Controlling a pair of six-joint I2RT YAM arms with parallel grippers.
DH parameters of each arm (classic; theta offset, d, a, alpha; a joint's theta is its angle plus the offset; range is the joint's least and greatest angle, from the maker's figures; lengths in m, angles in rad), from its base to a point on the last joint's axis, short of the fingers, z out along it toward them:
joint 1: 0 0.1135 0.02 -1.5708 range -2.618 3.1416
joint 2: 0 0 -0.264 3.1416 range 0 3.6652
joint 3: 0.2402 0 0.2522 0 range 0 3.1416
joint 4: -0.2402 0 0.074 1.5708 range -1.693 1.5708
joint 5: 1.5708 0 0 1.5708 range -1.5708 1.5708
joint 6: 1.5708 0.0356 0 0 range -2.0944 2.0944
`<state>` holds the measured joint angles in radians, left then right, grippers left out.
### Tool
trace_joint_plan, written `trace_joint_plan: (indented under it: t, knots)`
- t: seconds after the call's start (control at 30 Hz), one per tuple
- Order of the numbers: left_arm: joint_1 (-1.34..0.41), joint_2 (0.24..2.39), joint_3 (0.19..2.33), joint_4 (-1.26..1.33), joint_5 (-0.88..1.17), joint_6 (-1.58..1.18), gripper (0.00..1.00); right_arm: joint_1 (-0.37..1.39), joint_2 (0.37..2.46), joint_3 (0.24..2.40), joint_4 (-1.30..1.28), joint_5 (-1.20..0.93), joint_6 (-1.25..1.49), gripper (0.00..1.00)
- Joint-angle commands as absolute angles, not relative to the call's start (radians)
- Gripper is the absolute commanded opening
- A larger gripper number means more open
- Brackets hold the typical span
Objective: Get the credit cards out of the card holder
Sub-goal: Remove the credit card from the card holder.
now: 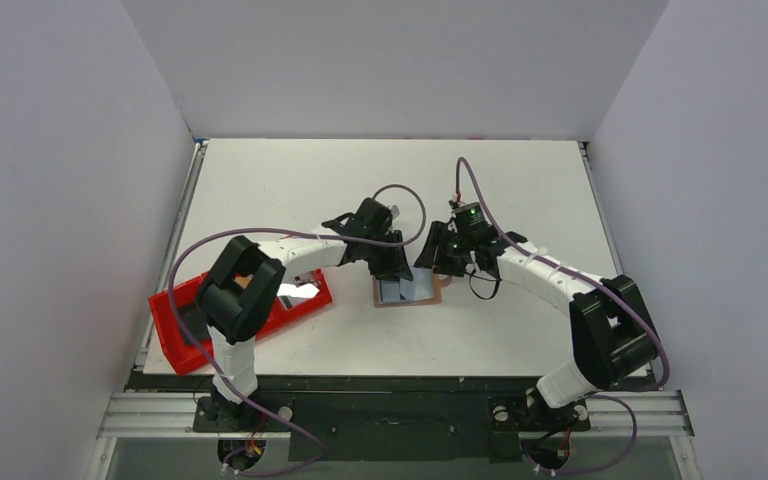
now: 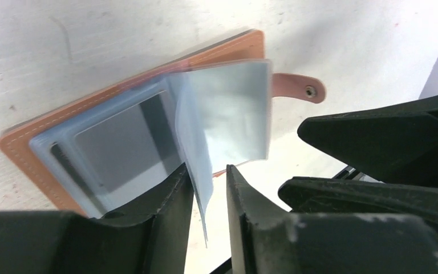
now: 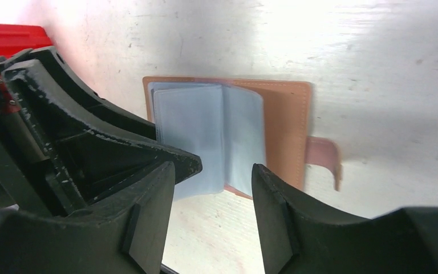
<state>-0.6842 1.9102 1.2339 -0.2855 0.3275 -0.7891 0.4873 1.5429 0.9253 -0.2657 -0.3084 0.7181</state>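
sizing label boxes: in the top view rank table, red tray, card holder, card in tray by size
1. table
2. red tray
3. card holder, open
4. card in the tray; the left arm may hide part, so unsure

1. card holder (image 3: 288, 131): tan leather-look cover, matt, pale stitching along the edge.
2. inner sleeves (image 2: 234, 108): thin blue-grey plastic, translucent, smooth, glossy, bends easily.
3. snap tab (image 2: 293, 85): same tan leather look, with a small shiny metal stud (image 2: 309, 90).
4. desk (image 2: 91, 40): white, matt, faint scuffs and specks.
5. jaws: black hard plastic, matt, edges worn pale.
6. red tray (image 1: 168, 325): smooth plastic, slight gloss.
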Motion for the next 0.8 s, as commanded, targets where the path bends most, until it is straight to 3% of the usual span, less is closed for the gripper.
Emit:
trace_joint_plan:
  t: [0.0,0.23,0.77]
  knots:
    - [-0.701,1.909,1.307,-0.276,0.346,-0.769,0.28,0.457,1.468,0.958,-0.338,-0.222,0.691,0.49]
    - [-0.721,1.963,1.374,-0.275,0.363,-0.770,0.39,0.426,1.386,0.938,-0.402,-0.155,0.678,0.50]
    - [-0.750,2.117,1.461,-0.270,0.382,-0.785,0.41,0.394,1.307,0.862,-0.413,-0.141,0.679,0.50]
